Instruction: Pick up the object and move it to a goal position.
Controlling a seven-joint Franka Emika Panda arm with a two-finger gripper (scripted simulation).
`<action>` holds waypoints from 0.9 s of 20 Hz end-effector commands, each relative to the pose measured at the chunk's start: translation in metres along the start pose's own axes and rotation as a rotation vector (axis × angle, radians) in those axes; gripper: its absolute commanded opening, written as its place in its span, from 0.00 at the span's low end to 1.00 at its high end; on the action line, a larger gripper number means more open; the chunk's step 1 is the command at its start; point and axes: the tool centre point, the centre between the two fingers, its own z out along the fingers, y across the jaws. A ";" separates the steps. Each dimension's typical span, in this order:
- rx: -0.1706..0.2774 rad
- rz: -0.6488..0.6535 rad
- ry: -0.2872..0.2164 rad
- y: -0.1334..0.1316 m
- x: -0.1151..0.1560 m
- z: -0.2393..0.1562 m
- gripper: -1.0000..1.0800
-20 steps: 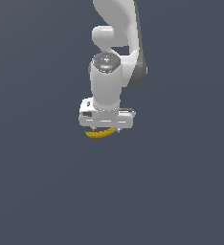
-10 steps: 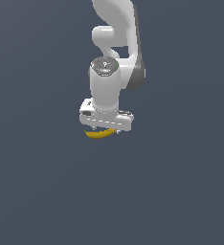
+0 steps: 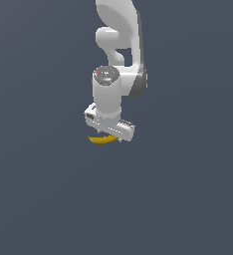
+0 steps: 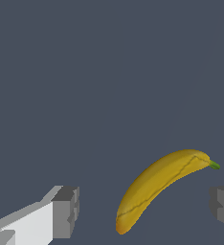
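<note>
Grey floor (image 3: 39, 199) fills both views, plain and dark. In the exterior view, the white arm (image 3: 119, 45) reaches down from the top centre, its gripper (image 3: 107, 133) directly over the banana (image 3: 102, 140), which lies on the floor with its yellow curve showing just under the gripper's lower edge. Compared with half a second ago, the arm's wrist has turned slightly and the gripper sits at a steeper slant; the banana has not moved. In the wrist view, one grey fingertip (image 4: 66, 212) stands apart from the banana (image 4: 159, 185), and the other fingertip (image 4: 222, 205) is beyond its green-tipped end, so the fingers are spread wide with the banana between them, touching neither.
</note>
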 end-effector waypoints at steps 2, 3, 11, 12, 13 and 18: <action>0.005 0.111 -0.003 0.005 -0.005 0.009 0.96; 0.006 0.142 -0.004 0.006 -0.007 0.012 0.96; 0.012 0.394 -0.009 0.019 -0.019 0.032 0.96; 0.012 0.426 -0.010 0.021 -0.020 0.035 0.96; 0.013 0.458 -0.010 0.023 -0.022 0.037 0.96; 0.014 0.618 -0.011 0.032 -0.030 0.049 0.96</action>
